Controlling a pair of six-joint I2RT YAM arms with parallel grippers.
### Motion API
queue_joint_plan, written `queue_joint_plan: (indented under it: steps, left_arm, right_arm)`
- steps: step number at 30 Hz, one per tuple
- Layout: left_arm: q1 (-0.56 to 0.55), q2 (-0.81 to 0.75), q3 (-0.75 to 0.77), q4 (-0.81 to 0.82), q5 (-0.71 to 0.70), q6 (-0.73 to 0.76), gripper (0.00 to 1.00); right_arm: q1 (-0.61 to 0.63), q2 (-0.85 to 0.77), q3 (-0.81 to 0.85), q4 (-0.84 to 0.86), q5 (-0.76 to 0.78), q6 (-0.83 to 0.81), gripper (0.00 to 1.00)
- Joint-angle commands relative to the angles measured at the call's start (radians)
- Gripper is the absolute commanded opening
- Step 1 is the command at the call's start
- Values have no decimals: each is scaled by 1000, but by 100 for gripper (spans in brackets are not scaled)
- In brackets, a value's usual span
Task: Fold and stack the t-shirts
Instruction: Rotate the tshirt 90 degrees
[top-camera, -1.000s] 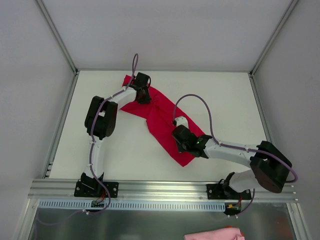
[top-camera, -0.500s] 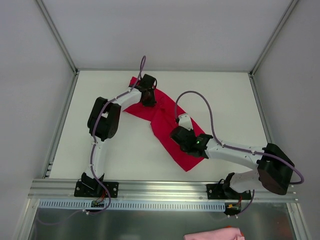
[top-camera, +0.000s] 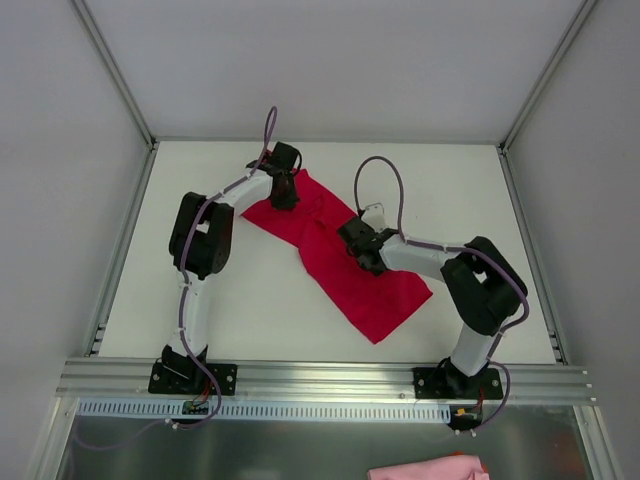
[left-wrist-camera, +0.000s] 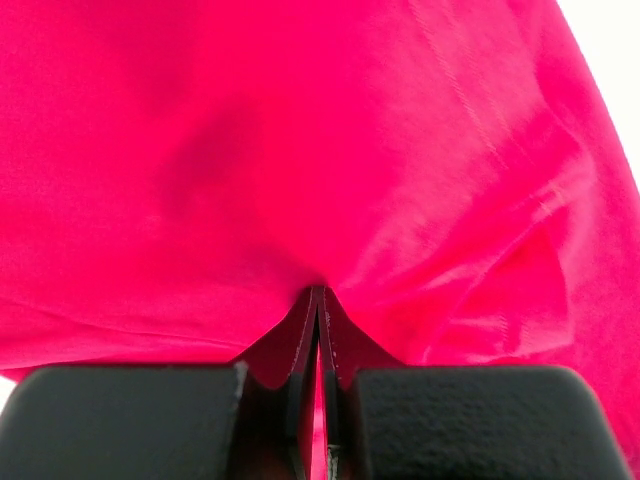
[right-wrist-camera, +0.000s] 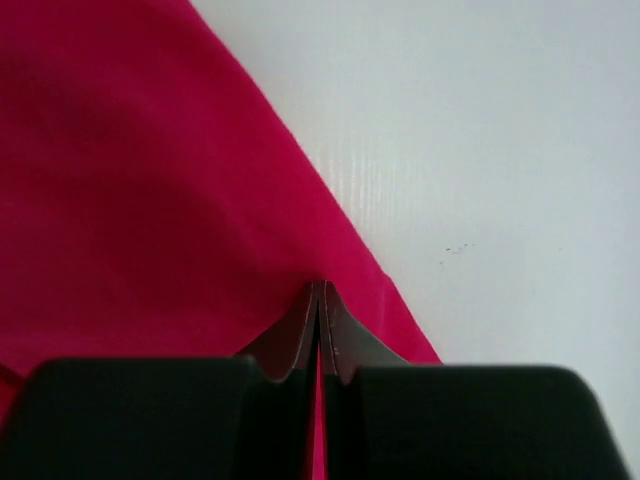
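Note:
One crimson t-shirt lies in a diagonal band across the white table, from the back left toward the front middle. My left gripper is at its back-left end. In the left wrist view the left gripper is shut, with a ridge of the t-shirt pinched at its tips. My right gripper is at the shirt's right edge near the middle. In the right wrist view the right gripper is shut on the hem of the t-shirt, with bare table to its right.
A pink cloth lies off the table at the bottom edge, below the aluminium rail. The right arm's elbow is folded over the table's right side. Grey walls stand round the table.
The right gripper moved back and left along the shirt, its elbow folding in. The shirt's front part spread wider to the right. The left gripper shifted right, then back left.

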Motion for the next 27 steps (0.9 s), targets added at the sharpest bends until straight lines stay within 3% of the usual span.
queue_joint_plan:
  steps: [1, 6, 12, 21, 24, 27]
  left_arm:
    - [27, 13, 37, -59, -41, 27, 0]
    - [71, 15, 50, -74, -24, 19, 0]
    - [81, 124, 227, -181, -29, 27, 0]
    - [82, 202, 326, -215, 29, 27, 0]
    - [81, 216, 329, -175, 137, 44, 0]
    - [71, 239, 359, -180, 155, 48, 0]
  right_arm:
    - [3, 18, -15, 39, -6, 7, 1]
    - [12, 18, -86, 85, -76, 12, 1]
    - [100, 13, -177, 119, -102, 55, 1]
    - [357, -32, -277, 161, -132, 182, 1]
    - [446, -24, -271, 144, -132, 228, 1]
    - [534, -9, -236, 116, -127, 256, 1]
